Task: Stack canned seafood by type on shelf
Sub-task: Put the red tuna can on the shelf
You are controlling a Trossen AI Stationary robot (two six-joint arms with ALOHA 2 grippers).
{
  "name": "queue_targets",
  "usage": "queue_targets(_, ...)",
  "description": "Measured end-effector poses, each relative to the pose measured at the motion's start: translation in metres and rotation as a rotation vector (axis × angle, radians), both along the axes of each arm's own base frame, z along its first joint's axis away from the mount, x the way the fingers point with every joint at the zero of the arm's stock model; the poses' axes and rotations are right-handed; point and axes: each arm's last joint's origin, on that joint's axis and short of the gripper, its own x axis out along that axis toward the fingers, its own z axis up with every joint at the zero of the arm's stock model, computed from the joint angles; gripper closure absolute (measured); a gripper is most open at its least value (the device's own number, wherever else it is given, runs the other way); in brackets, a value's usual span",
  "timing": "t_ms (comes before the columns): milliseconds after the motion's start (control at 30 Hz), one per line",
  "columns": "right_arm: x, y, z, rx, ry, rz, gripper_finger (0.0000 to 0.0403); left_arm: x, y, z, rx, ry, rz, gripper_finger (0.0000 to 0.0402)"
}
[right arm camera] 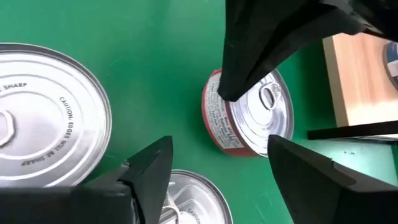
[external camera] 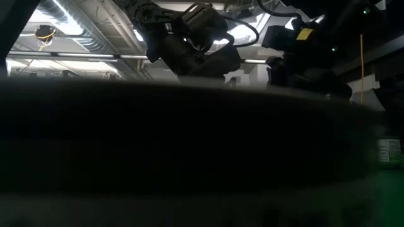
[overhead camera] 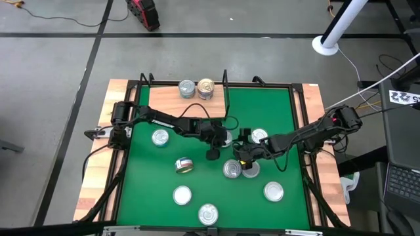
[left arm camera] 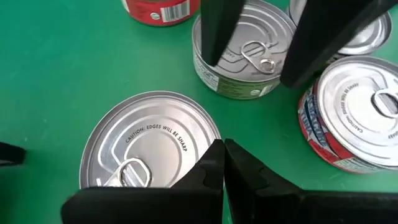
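Right pincer [overhead camera: 245, 164] hangs part open at bench centre, empty, fingers [right arm camera: 149, 171] spread over a tight cluster of tins. Green-sided tin [left arm camera: 242, 56] sits straight under it — squat round tin, axis vertical, so no long axis to align with; a straight drop looks enough. Left pincer [overhead camera: 213, 155] is pinched shut on nothing, just at 9 o'clock of the right one, tip close above another lid [left arm camera: 152, 140]. Right arm is the nearer to the green-sided tin, judging by the high view.

Red-labelled tin [right arm camera: 245, 112] lies just beside the cluster, toward the shelf [overhead camera: 170, 98]. Shelf is at 12 o'clock on the bench, with two tins already on it — blue-teal one [overhead camera: 187, 88] touching gold one [overhead camera: 205, 88]. More loose tins on the green mat [overhead camera: 144, 177] from 6 to 9 o'clock, well apart.

Readable: "CAUTION: EDGES WILL BE SHARP" embossed on the lids. Side labels too small to read — no brand legible.
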Motion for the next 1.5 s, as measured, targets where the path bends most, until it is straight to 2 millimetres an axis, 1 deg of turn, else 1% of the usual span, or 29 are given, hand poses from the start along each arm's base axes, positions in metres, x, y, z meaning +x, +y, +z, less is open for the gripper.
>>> queue_targets(333, 0.000, 0.000, 0.000, -0.008, -0.001, -0.003, 0.0141, 0.004, 0.006, 0.004, -0.089, -0.062, 0.036, 0.0401)
queue_targets(567, 0.000, -0.001, 0.000, -0.033, 0.003, 0.000, 0.0141, 0.004, 0.011, 0.006, -0.171, -0.074, 0.077, 0.0401)
queue_targets(767, 0.003, 0.000, -0.012, -0.046, 0.045, 0.001, 0.0141, 0.007, 0.014, 0.010, -0.236, -0.120, 0.087, 0.0401)
queue_targets(900, 0.005, -0.001, -0.020, -0.106, 0.059, -0.035, 0.0141, 0.007, 0.014, 0.010, -0.267, -0.118, 0.099, 0.0401)
queue_targets(1000, 0.005, -0.002, -0.022, -0.140, 0.059, -0.057, 0.0141, 0.007, 0.013, 0.010, -0.294, -0.115, 0.089, 0.0402)
queue_targets(1233, 0.006, -0.003, -0.022, -0.133, 0.060, -0.055, 0.0143, 0.007, 0.012, 0.010, -0.332, -0.110, 0.091, 0.0401)
queue_targets(1333, 0.006, -0.002, -0.022, -0.115, 0.058, -0.044, 0.0156, 0.007, 0.012, 0.010, -0.337, -0.110, 0.090, 0.0401)
queue_targets(1500, 0.009, 0.000, -0.021, -0.063, 0.029, -0.017, 0.0200, 0.008, 0.012, 0.011, -0.345, -0.125, 0.078, 0.0401)
